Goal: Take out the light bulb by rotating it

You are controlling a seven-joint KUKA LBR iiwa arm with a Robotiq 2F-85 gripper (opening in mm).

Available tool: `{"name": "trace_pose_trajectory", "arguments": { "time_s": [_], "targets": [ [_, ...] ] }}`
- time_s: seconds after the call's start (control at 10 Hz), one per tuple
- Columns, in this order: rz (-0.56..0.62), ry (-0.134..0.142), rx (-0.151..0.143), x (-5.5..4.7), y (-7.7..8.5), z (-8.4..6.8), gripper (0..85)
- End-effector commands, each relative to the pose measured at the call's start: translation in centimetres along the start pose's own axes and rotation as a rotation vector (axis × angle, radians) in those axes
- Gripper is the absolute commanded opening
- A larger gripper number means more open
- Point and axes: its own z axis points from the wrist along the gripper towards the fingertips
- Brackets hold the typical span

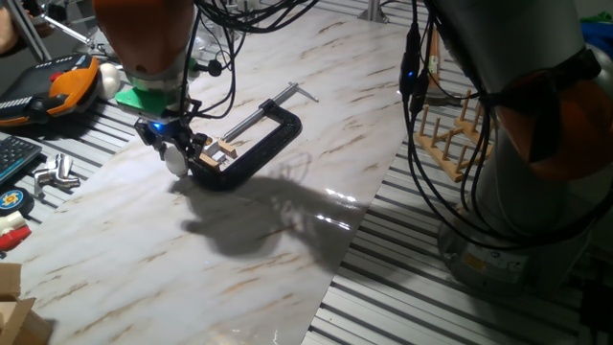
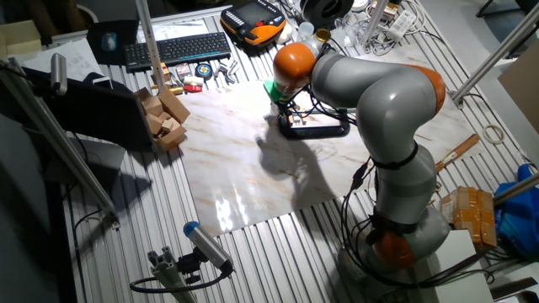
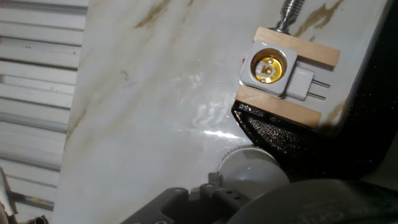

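The light bulb (image 3: 249,167) is a small frosted white round bulb, held between my gripper's fingers just left of the socket block. It also shows in one fixed view (image 1: 175,164). My gripper (image 1: 176,151) is shut on it, low over the marble board. The tan wooden socket block (image 3: 288,74) sits clamped in the black C-clamp (image 1: 263,139). Its white socket (image 3: 268,68) is empty, with the brass contact showing inside. In the other fixed view the gripper (image 2: 286,108) is largely hidden by the arm.
The marble board (image 1: 287,249) lies on a slatted metal table. A wooden peg rack (image 1: 455,134) stands to the right. An orange and black pendant (image 1: 57,91), a keyboard (image 2: 177,49), metal parts (image 1: 56,175) and wooden blocks (image 2: 164,118) lie beyond the board's left side.
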Motion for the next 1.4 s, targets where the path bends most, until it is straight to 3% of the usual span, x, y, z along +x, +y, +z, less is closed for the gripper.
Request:
{"name": "trace_pose_trajectory", "arguments": {
  "time_s": [0.0, 0.1, 0.2, 0.4, 0.6, 0.7, 1.0, 1.1, 1.2, 1.3],
  "targets": [
    [0.003, -0.003, 0.0, 0.0, 0.0, 0.1, 17.0],
    [0.003, -0.003, 0.0, 0.0, 0.0, 0.1, 34.0],
    [0.008, -0.001, 0.0, 0.0, 0.0, 0.1, 34.0],
    [0.016, -0.002, -0.004, 0.0, 0.0, 0.2, 68.0],
    [0.02, -0.004, -0.006, 0.0, 0.0, 0.2, 68.0],
    [0.025, -0.004, -0.006, 0.0, 0.0, 0.2, 85.0],
    [0.025, -0.003, -0.011, 0.0, 0.0, 0.2, 85.0],
    [0.019, -0.004, -0.014, -0.1, 0.1, 0.1, 68.0],
    [0.0, 0.001, -0.014, -0.4, 0.3, -0.4, 68.0],
    [-0.024, 0.006, -0.008, -0.8, 0.5, -0.8, 34.0]
  ]
}}
